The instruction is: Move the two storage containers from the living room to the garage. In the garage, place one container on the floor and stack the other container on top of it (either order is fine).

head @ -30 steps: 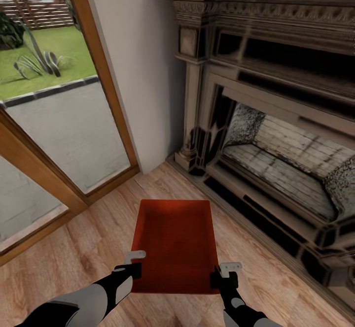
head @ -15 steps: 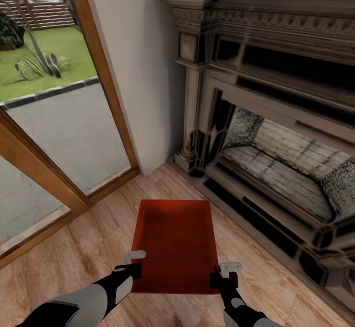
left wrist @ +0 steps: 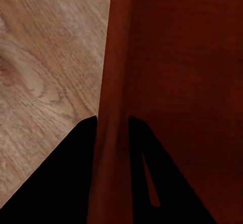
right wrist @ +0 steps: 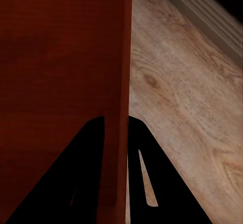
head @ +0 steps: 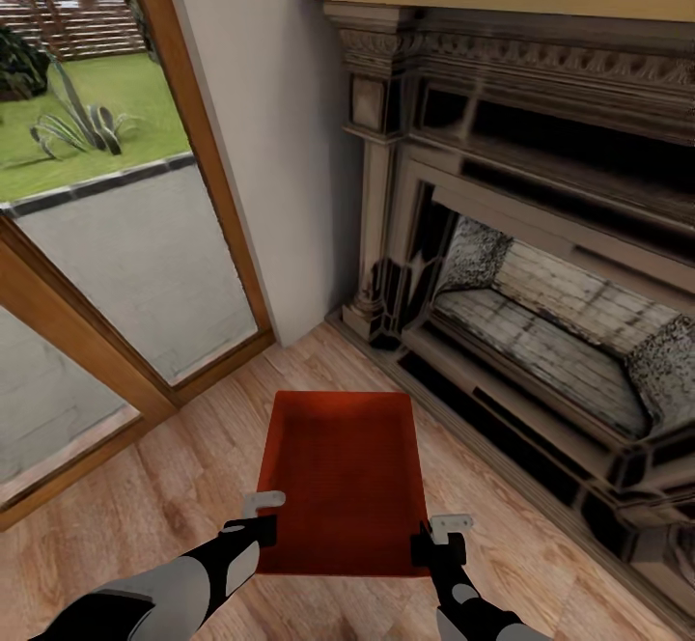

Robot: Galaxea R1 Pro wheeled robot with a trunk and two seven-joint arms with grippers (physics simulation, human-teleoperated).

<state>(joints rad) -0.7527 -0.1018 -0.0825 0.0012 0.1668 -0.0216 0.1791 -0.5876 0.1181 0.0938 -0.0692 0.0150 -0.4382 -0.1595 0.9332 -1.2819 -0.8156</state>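
Container: one orange-red storage container, rectangular, lidless, walls slightly tapered, inside bare and darker toward the base.
Container position: held between both grippers over the wood-plank floor, long axis pointing away from the robot toward the room corner.
Left gripper: at the container's near left corner; in the left wrist view the two dark fingers straddle the left wall, closed on it.
Right gripper: at the near right corner; in the right wrist view its fingers clamp the right wall the same way.
Surroundings: brick fireplace just right of the container; wood-framed glass door to its left; white wall section between them.
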